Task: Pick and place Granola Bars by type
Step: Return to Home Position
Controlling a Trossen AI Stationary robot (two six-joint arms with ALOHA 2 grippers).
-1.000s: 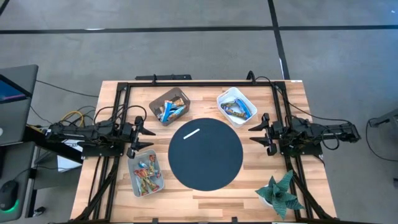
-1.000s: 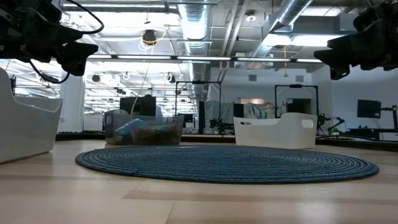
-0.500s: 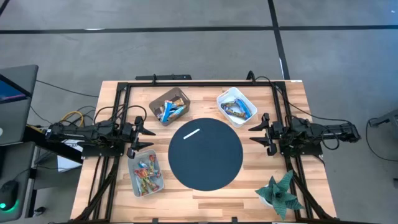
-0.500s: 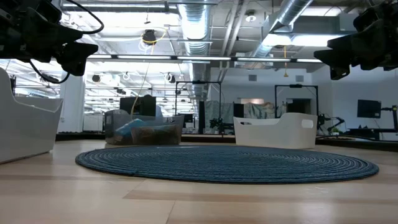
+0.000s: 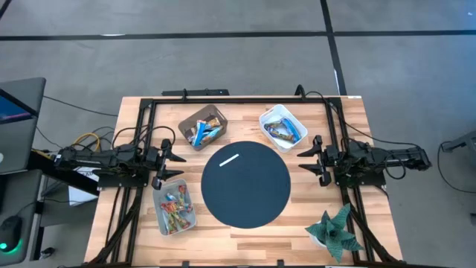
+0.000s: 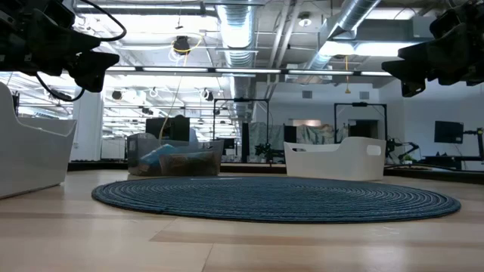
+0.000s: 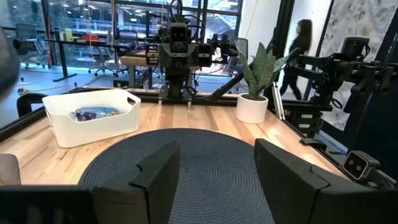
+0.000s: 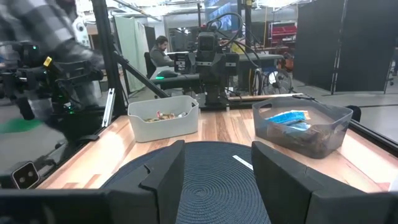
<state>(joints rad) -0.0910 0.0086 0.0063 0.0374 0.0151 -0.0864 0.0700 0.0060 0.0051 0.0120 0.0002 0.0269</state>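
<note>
Granola Bars (image 5: 175, 209): small flat bars in shiny wrappers, print too small to read, lying in three bins on the wooden worktop (image 5: 238, 242). Red and orange ones fill the pale grey bin (image 5: 156, 202). Blue and brown ones lie in the smoky bin (image 5: 185, 123) and the white bin (image 5: 262, 119). Left tool (image 5: 181, 158) and right tool (image 5: 303, 161) flank the round dark mat (image 5: 245, 193), each with fingers spread, holding nothing, raised above the worktop.
</note>
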